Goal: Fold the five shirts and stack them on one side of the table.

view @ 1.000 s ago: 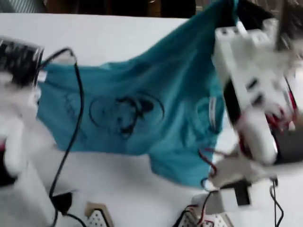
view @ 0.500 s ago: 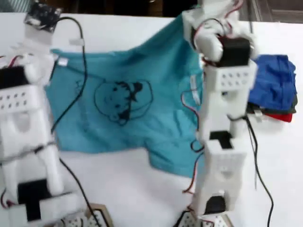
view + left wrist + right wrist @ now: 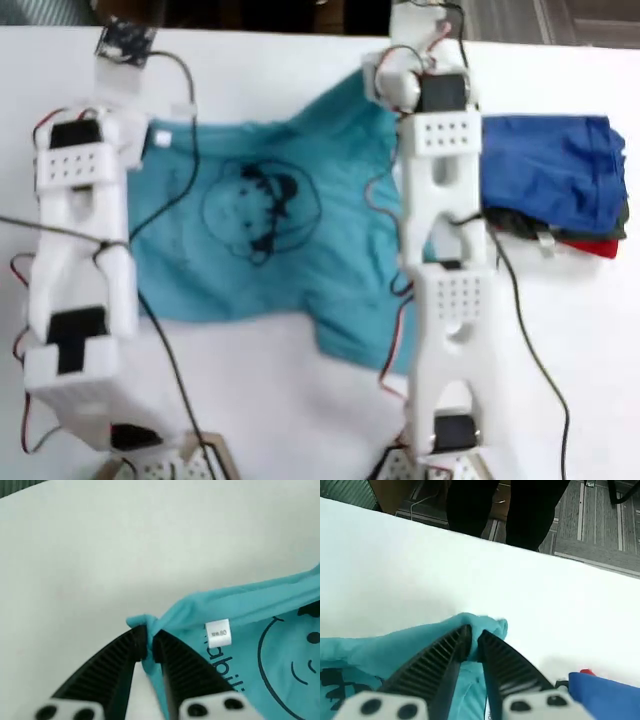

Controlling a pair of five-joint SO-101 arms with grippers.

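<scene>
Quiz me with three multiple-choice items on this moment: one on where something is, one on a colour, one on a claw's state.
1. Where is the shirt pile?
A. on top of the teal shirt
B. in the left claw
C. on the table, on the right claw's side of the teal shirt

2. What colour tops the pile?
A. blue
B. yellow
C. white

3. What is the left claw's state?
A. open over bare table
B. shut on a corner of the teal shirt
C. shut, holding nothing

Answers:
1 C, the high view shows it on the table past the teal shirt on that side.
2 A, a blue shirt lies uppermost.
3 B, the left wrist view shows it pinching bunched teal cloth.
</scene>
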